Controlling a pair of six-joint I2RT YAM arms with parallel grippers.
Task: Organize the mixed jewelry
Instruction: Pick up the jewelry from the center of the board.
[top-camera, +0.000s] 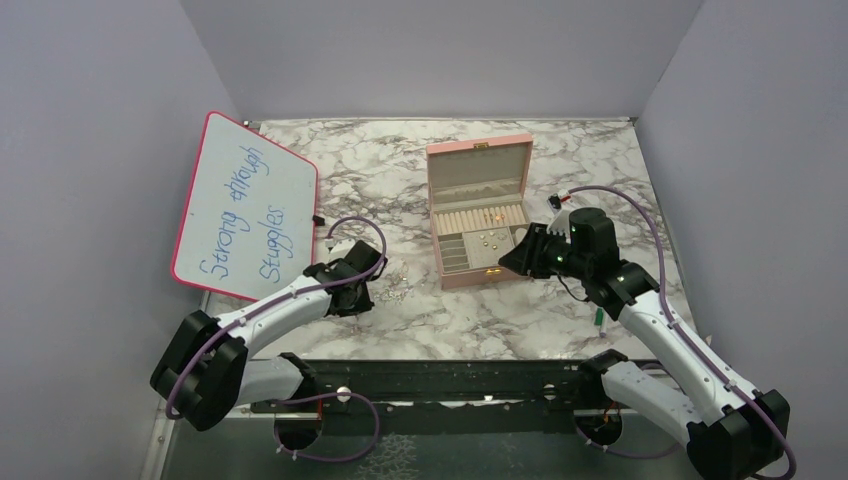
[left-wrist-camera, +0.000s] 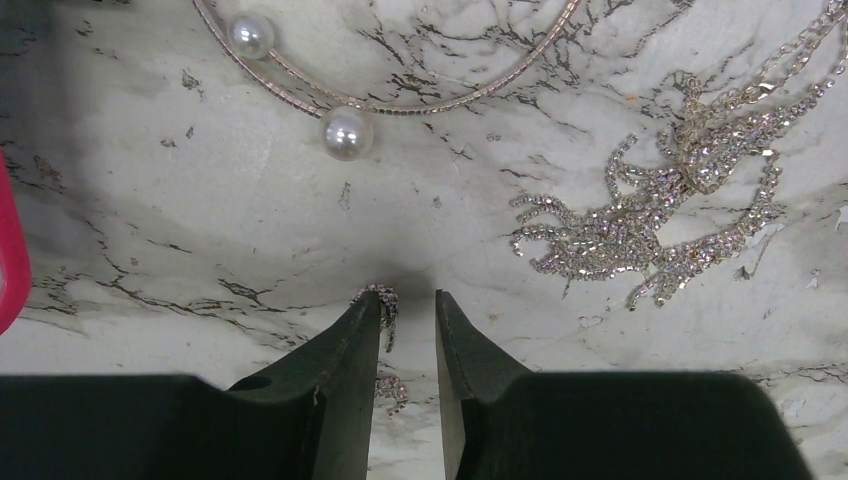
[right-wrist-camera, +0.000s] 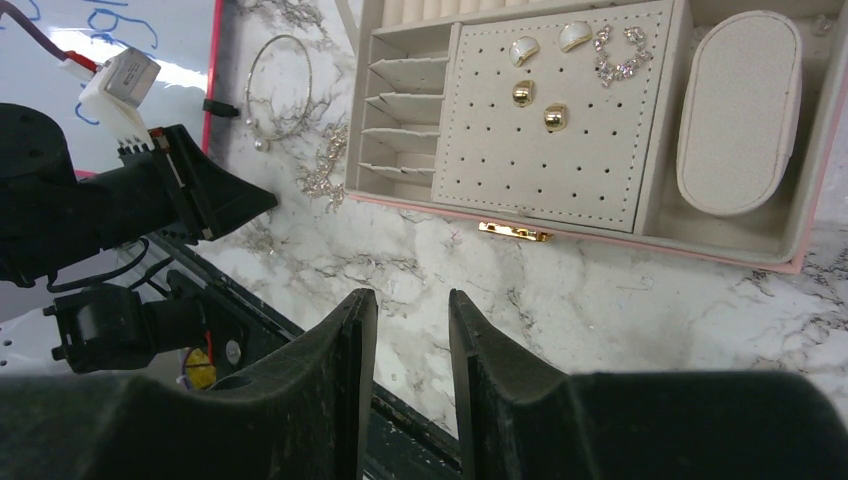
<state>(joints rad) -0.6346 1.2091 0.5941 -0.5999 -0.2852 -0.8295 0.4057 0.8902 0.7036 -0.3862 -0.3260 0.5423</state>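
The mixed jewelry lies partly on the marble and partly in the open pink box (top-camera: 478, 279). My left gripper (left-wrist-camera: 408, 300) is low over the marble, jaws a narrow gap apart. A small rhinestone piece (left-wrist-camera: 388, 305) rests against the left finger's tip and runs down into the gap. It is not pinched. Beyond lie a thin hoop with two pearls (left-wrist-camera: 346, 132) and a rhinestone cluster (left-wrist-camera: 650, 215). My right gripper (right-wrist-camera: 412, 298) hangs open and empty in front of the box. On the box's perforated pad sit gold studs (right-wrist-camera: 555, 117), white-and-gold earrings (right-wrist-camera: 524, 50) and a rhinestone earring (right-wrist-camera: 620, 55).
A pink-framed whiteboard (top-camera: 245, 205) with blue writing leans at the left, its edge close to my left gripper. The box lid (top-camera: 479, 170) stands upright. An oval cushion (right-wrist-camera: 738, 110) fills the box's right compartment. A green-and-white marker (top-camera: 598, 318) lies by the right arm. The table's black front rail (top-camera: 440, 375) is near.
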